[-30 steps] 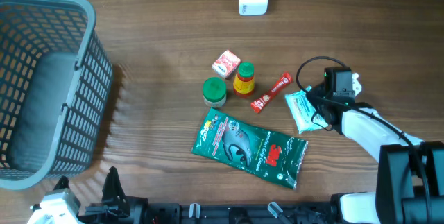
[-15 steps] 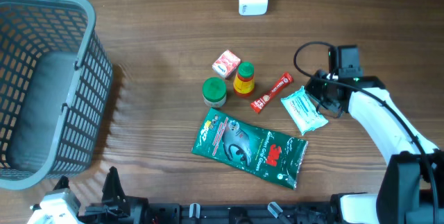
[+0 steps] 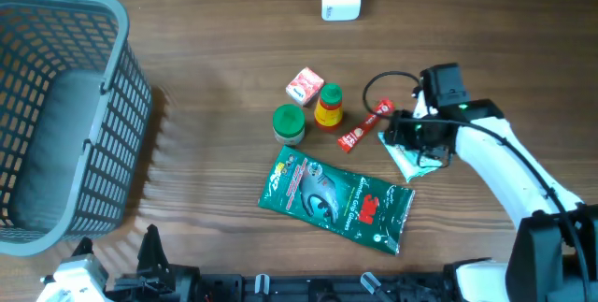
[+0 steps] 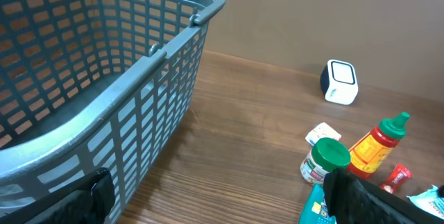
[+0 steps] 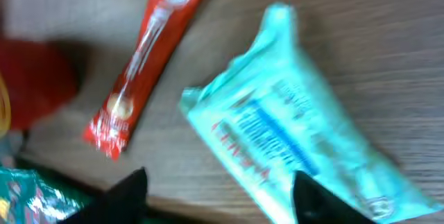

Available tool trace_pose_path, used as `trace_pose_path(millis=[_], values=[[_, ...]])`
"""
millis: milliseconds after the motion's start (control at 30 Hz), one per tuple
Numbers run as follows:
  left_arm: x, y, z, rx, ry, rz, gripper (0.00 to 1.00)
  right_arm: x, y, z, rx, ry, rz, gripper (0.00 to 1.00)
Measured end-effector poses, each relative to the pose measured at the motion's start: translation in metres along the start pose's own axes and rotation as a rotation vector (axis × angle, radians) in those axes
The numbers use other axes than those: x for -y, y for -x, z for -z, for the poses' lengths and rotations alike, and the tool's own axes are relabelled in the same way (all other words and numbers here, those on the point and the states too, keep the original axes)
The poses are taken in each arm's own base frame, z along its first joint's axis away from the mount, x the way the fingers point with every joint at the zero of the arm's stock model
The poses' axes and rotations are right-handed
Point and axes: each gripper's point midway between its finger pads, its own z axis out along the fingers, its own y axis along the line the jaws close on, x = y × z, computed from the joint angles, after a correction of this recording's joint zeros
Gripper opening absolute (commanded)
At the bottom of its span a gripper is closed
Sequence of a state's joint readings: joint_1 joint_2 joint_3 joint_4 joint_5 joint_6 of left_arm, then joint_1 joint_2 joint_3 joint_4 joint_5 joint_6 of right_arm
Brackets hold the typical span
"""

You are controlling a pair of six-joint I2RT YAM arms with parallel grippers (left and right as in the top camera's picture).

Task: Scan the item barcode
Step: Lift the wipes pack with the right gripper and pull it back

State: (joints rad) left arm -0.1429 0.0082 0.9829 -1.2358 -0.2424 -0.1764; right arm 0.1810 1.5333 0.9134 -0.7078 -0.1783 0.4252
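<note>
Slanting upper-left to lower-right, teal packet (image 5: pixel 305 141)

Right end effector (image 5: pixel 220 186) agape, nose-down.

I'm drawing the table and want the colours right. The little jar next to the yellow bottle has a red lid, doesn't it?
Not quite. The little jar next to the yellow bottle has a green lid, not a red one. The overhead view shows it from above, and the left wrist view shows the same green lid from the side.
</note>
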Motion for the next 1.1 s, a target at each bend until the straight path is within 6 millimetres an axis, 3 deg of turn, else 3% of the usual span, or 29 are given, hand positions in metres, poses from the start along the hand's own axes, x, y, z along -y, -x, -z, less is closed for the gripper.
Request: trace_pose_path(millis=[100,233,400,633,767,800,967,1100], values=[[0.000,0.000,0.000,0.000,0.000,0.000,1.00,-0.007,-0.011,-0.003,-0.008,-0.061,0.068,0.72],[0.000,0.000,0.000,0.000,0.000,0.000,1.00,-0.006,-0.012,-0.003,0.064,-0.213,0.155,0.75],[0.000,0.000,0.000,0.000,0.000,0.000,1.00,0.006,-0.005,-0.003,0.130,-0.367,0.212,0.71],[0.000,0.000,0.000,0.000,0.000,0.000,1.00,0.030,-0.015,-0.029,0.044,-0.494,0.222,0.66],[0.000,0.000,0.000,0.000,0.000,0.000,1.00,0.037,-0.015,-0.034,0.022,-0.538,0.229,0.64],[0.000,0.000,0.000,0.000,0.000,0.000,1.00,0.037,-0.015,-0.034,0.019,-0.540,0.230,0.61],[0.000,0.000,0.000,0.000,0.000,0.000,1.00,0.042,-0.016,-0.033,0.014,-0.570,0.231,0.17],[0.000,0.000,0.000,0.000,0.000,0.000,1.00,0.038,-0.011,-0.031,0.028,-0.565,0.228,0.05]])
